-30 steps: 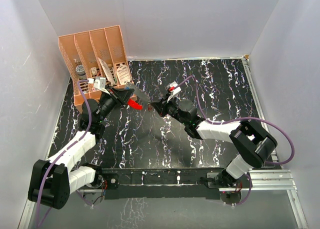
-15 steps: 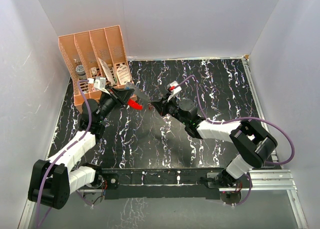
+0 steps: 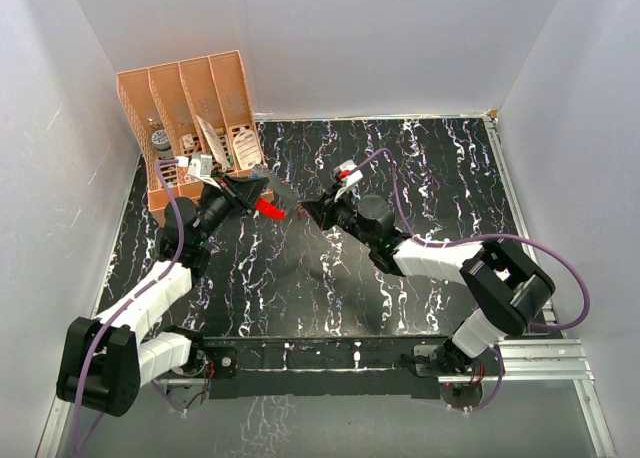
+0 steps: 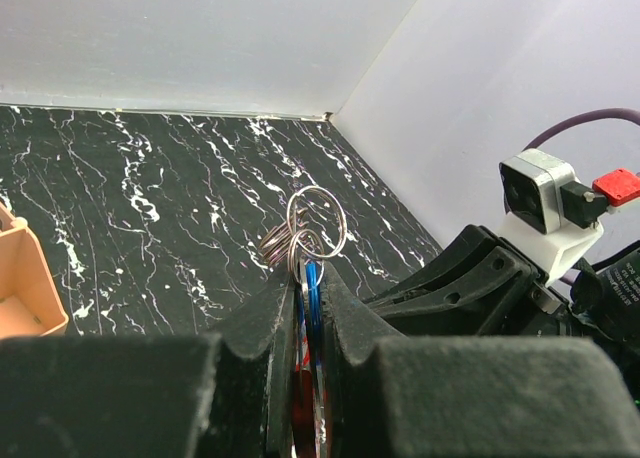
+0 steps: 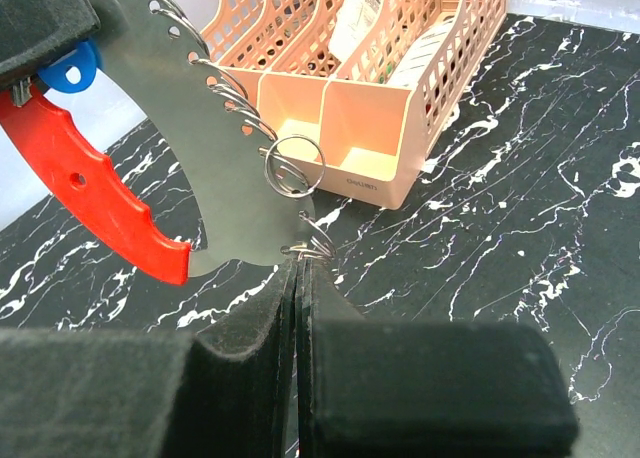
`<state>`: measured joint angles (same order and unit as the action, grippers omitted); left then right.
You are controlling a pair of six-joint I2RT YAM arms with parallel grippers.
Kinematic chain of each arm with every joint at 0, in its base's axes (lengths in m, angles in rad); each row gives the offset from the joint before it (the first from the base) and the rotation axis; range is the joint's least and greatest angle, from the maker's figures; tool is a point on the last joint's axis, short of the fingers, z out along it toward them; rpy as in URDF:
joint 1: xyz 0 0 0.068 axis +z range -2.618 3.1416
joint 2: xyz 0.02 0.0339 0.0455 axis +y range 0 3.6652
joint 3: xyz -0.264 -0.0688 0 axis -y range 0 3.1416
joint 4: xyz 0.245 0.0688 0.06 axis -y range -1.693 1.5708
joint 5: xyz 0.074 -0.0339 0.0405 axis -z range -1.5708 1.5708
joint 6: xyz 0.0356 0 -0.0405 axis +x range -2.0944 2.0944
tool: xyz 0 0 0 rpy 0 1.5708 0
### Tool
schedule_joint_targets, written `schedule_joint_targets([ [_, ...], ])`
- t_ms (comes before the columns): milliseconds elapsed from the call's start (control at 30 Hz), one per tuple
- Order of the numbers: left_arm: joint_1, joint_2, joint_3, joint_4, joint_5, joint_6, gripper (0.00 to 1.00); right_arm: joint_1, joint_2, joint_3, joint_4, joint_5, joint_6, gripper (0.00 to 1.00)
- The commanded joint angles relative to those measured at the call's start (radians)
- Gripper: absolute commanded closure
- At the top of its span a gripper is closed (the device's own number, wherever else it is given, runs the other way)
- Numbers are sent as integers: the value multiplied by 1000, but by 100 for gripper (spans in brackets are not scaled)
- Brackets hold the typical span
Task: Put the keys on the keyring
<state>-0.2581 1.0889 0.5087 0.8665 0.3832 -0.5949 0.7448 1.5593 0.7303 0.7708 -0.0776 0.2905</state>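
My left gripper (image 3: 252,198) is shut on the keyring (image 3: 268,208), held above the table. In the right wrist view the keyring shows as a red curved strip (image 5: 90,193) joined to a grey notched band (image 5: 200,148). A blue key head (image 5: 68,68) sits at the left jaws. In the left wrist view, blue and red edges lie between my shut jaws (image 4: 308,278), with silver wire rings (image 4: 312,223) sticking out. My right gripper (image 3: 308,214) is shut on a small wire ring (image 5: 318,246) at the band's lower edge. The red-headed key is in view.
A peach desk organiser (image 3: 190,108) with several slots stands at the back left, just behind the left gripper; it also shows in the right wrist view (image 5: 400,98). White walls close in the black marbled table (image 3: 430,168) on three sides.
Almost nothing. The right wrist has shifted very slightly; both grippers stay shut and meet at the keyring.
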Motion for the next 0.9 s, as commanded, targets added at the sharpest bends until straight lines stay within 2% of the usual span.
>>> schedule_joint_targets([
  [0,3,-11,39,49,21,2,100,-2,-33,47,39,4,-10,100],
  [867,3,-34,28,52,62,29,100,-41,-63,40,13,-3,-26,100],
])
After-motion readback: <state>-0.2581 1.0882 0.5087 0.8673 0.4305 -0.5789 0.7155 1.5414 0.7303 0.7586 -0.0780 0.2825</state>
